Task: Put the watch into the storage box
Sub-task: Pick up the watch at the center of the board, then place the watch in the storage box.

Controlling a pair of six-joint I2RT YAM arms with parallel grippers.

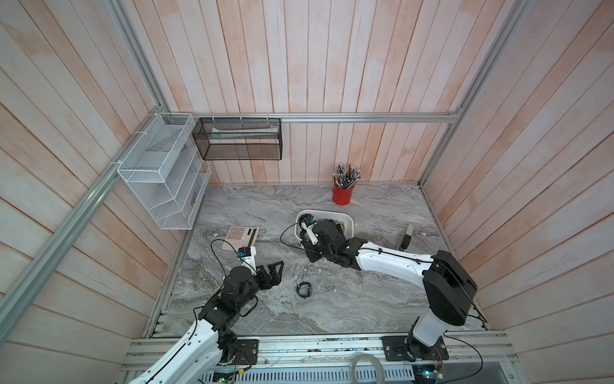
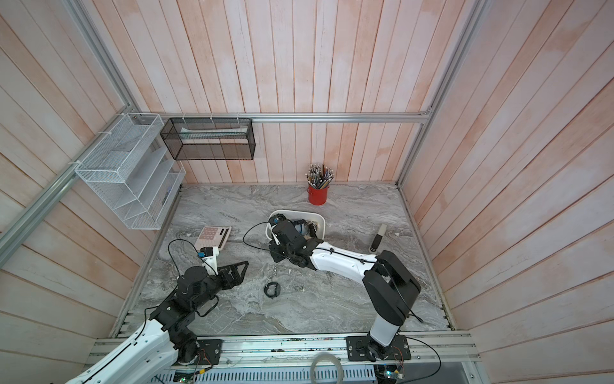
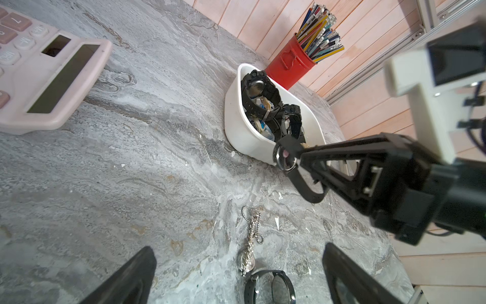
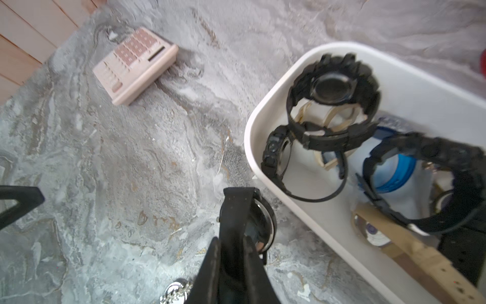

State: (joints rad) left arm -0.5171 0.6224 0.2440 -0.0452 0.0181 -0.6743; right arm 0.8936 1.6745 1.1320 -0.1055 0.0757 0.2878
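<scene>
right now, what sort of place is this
Likely a robot test cell dressed as a desk corner: an aluminium frame around a marble-look tabletop, with a pink calculator and a red cup of pens and pencils.

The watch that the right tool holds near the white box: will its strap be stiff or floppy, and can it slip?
The strap hangs from the watch in a curved loop, so it is probably bendy yet springy. The right tool pinches it only at the black strap, so it may slip or swing.
</scene>
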